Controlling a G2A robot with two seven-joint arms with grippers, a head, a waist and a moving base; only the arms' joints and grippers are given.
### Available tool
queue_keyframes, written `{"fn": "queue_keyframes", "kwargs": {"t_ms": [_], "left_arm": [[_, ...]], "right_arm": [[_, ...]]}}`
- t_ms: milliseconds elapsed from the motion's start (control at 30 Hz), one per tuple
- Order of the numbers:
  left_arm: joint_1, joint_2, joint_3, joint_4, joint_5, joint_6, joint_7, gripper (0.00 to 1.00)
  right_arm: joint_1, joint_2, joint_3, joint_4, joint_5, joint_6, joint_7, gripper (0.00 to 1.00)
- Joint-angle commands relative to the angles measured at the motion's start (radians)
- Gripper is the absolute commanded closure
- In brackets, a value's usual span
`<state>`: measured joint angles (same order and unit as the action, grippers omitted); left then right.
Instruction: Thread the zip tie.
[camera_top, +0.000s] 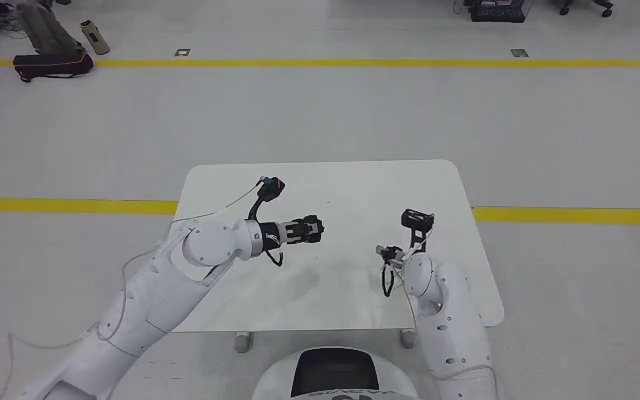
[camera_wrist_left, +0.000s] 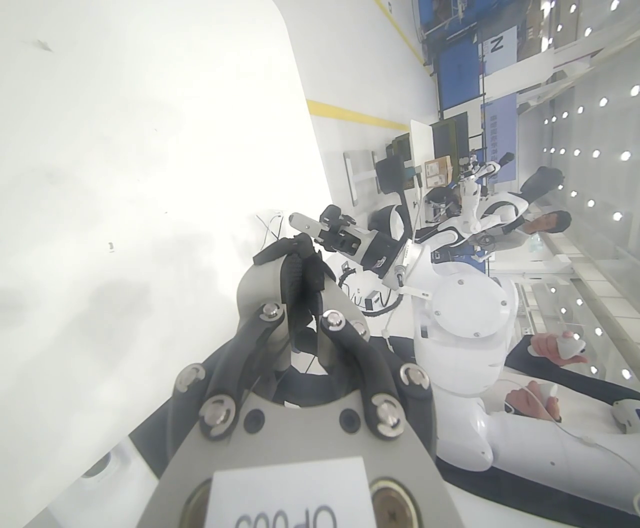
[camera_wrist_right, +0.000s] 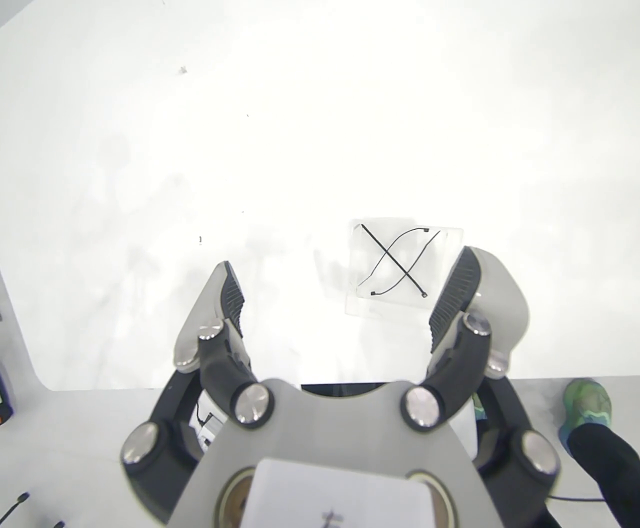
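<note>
Three crossed zip ties are seen lying on a clear sheet on the table, just ahead of the right claw, whose jaws are spread wide. The left claw is held over the table with its pads pressed together.

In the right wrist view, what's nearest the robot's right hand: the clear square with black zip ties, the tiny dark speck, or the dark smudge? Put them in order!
From the right hand:
1. Clear square plastic sheet with three crossed black zip ties, beside one finger.
2. Tiny dark speck, just beyond the other finger.
3. Dark smudge, far beyond both.
</note>
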<state>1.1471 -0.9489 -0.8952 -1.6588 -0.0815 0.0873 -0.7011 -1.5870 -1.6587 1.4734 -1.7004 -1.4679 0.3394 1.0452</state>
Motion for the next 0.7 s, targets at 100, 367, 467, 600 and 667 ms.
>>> {"fn": "queue_keyframes", "kwargs": {"t_ms": [100,367,467,600,667], "left_arm": [[0.0,0.0,0.0,0.0,0.0,0.0,0.0,1.0],[0.0,0.0,0.0,0.0,0.0,0.0,0.0,1.0],[0.0,0.0,0.0,0.0,0.0,0.0,0.0,1.0],[0.0,0.0,0.0,0.0,0.0,0.0,0.0,1.0],[0.0,0.0,0.0,0.0,0.0,0.0,0.0,1.0]], "right_arm": [[0.018,-0.016,0.041,0.018,-0.051,0.001,0.08,0.0],[0.056,-0.053,0.095,0.028,-0.102,0.001,0.203,0.0],[0.071,-0.056,0.107,0.04,-0.102,0.001,0.239,0.0],[0.079,-0.057,0.109,0.042,-0.102,0.001,0.247,0.0],[0.079,-0.057,0.109,0.042,-0.102,0.001,0.247,0.0]]}}
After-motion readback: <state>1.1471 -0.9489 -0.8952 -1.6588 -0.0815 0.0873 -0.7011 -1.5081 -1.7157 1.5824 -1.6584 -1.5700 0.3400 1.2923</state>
